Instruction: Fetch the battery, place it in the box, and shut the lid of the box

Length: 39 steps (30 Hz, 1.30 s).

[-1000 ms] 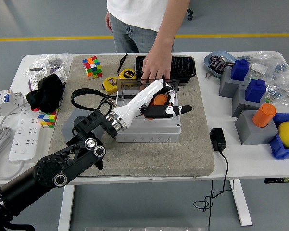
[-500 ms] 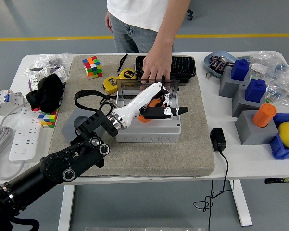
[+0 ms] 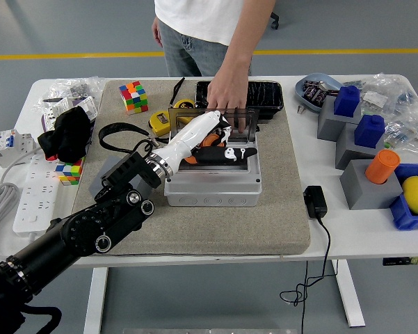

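Left hand (image 3: 212, 139), white with black fingers, reaching from near left over the open box (image 3: 212, 177), fingers closed around the orange battery (image 3: 210, 141), holding it. Clear mat (image 3: 215, 226) in front of the box's near edge. Clear lid (image 3: 215, 118) upright at the far edge, steadied by a person's hand (image 3: 228, 94). Black tray (image 3: 264, 94) just beyond.

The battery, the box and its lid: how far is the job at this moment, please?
Done: an orange item, probably the battery, is in the left hand's grip. In hand: the left hand is lowering it into the open grey box. A person's hand steadies the raised clear lid at the box's far edge. Left: release the battery in the box, withdraw the hand and close the lid, which is not yet down.
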### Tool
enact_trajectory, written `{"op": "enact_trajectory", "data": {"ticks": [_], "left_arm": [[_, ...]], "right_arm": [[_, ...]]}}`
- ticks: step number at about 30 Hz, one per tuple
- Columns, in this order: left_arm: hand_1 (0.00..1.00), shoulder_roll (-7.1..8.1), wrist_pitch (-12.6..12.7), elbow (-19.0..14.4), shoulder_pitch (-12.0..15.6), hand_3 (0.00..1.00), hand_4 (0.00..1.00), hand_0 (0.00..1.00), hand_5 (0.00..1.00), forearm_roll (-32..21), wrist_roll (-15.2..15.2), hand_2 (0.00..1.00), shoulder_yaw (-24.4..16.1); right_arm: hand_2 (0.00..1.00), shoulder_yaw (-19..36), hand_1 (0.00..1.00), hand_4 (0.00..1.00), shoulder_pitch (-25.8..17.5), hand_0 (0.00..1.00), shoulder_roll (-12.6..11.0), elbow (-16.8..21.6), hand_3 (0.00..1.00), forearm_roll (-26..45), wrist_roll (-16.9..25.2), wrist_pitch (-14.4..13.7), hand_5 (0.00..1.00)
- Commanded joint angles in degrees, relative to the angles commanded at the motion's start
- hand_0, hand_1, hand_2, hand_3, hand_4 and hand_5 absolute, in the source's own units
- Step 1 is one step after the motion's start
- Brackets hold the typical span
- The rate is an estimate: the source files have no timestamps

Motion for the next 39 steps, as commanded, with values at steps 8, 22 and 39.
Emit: {"op": "enact_trajectory", "data": {"ticks": [8, 22, 39], "left_arm": [[0.002, 0.00, 1.93, 0.57, 0.04, 0.003, 0.972, 0.021, 0.709, 3.88, -1.32, 0.010, 0.01], [0.002, 0.00, 2.55, 0.55, 0.06, 0.028, 0.980, 0.037, 0.730, 4.15, -2.39, 0.035, 0.41], [0.170, 0.00, 0.96, 1.00, 0.24, 0.160, 0.993, 0.171, 0.785, 3.79, -2.47, 0.179, 0.45]], "right_arm": [[0.908, -0.36, 0.995, 0.998, -0.01, 0.998, 0.03, 0.01, 0.858, 0.24, -0.03, -0.05, 0.998], [0.903, -0.45, 0.995, 0.998, 0.10, 0.998, -0.11, -0.01, 0.858, 0.44, -0.12, 0.07, 0.998], [0.895, -0.37, 0.994, 0.998, 0.19, 0.998, -0.20, -0.01, 0.857, 0.46, -0.10, 0.14, 0.998]]}}
